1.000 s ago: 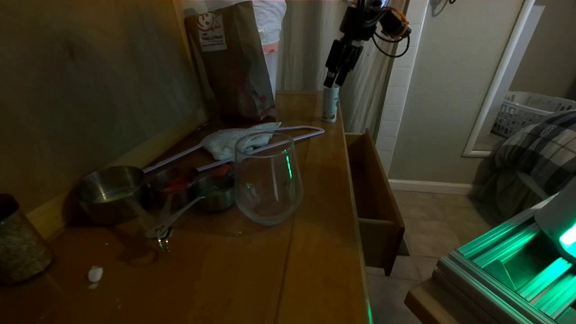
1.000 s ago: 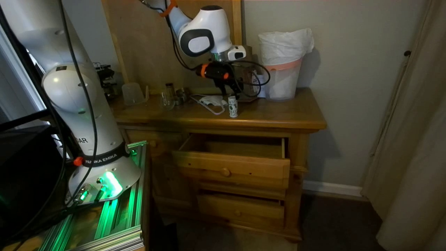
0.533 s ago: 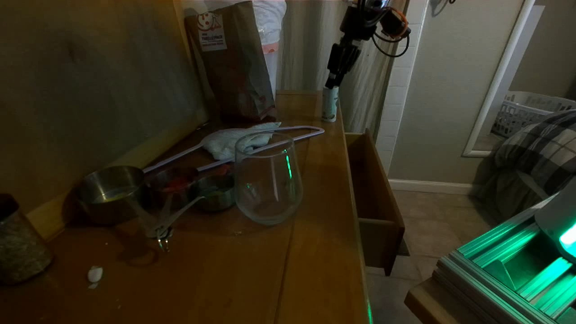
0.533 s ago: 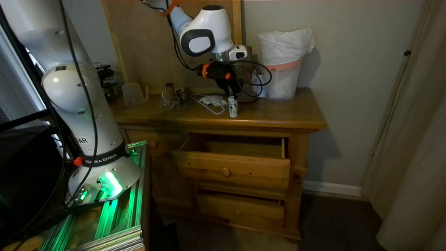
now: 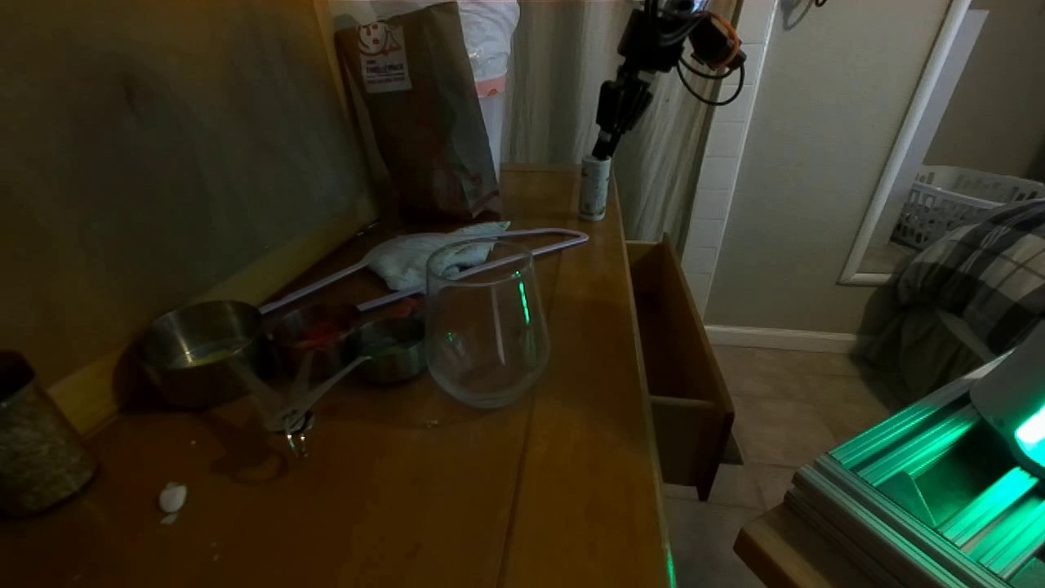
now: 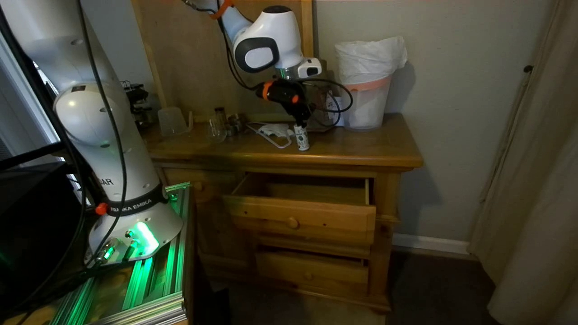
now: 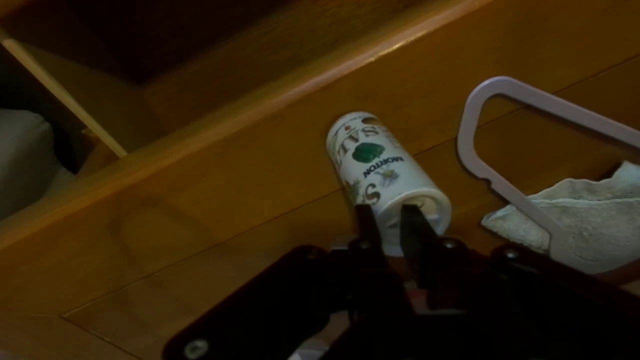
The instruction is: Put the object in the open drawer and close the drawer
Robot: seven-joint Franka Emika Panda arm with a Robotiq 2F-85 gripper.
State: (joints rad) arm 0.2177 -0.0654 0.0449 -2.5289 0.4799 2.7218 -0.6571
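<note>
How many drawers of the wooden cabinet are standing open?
2. In an exterior view, the upper drawer is pulled well out, and the lower drawer is beneath it, a dark gap showing above its front. Others may be hidden behind the robot's base.

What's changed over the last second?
The claw has closed on the top of the salt can. The can shifted slightly away from the upper drawer and now leans; whether it has lifted, I can't tell. Unchanged: drawer open, glass and hanger in place.

The drawer is wood, the bag matt paper, the cloth rough, the drinking glass glossy.
</note>
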